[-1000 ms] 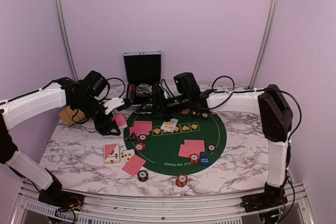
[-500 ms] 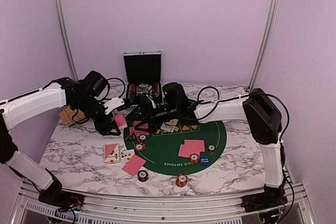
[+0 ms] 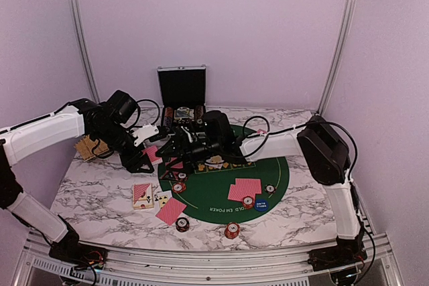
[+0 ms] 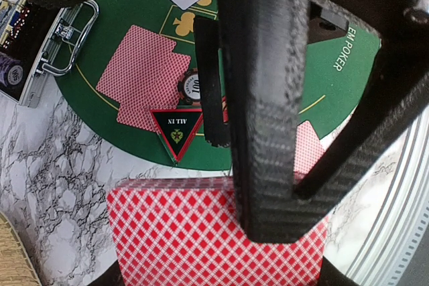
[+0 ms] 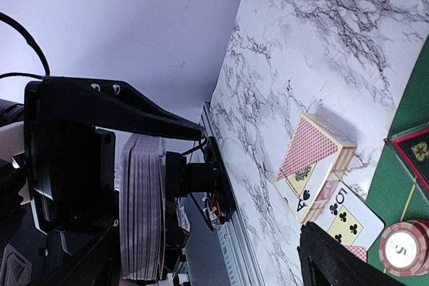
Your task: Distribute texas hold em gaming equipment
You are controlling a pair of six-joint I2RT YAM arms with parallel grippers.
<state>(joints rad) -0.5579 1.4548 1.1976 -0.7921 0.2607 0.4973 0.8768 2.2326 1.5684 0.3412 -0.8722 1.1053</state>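
Marble tops the table (image 3: 100,199), which carries a round green mat (image 3: 214,197), and behind it stands a black case (image 3: 181,88) with its lid raised. We see the left gripper (image 3: 146,157) pinching a deck of red-backed cards (image 4: 201,239) above the mat's left edge. The right gripper (image 3: 175,147) hangs just beside it, jaws spread wide with nothing between them. Face-down cards (image 3: 245,189) lie on the mat, and a small stack (image 3: 142,194) sits on the marble. Striped chips (image 3: 231,230) dot the near side, and a black triangular marker (image 4: 176,127) rests at the mat's edge.
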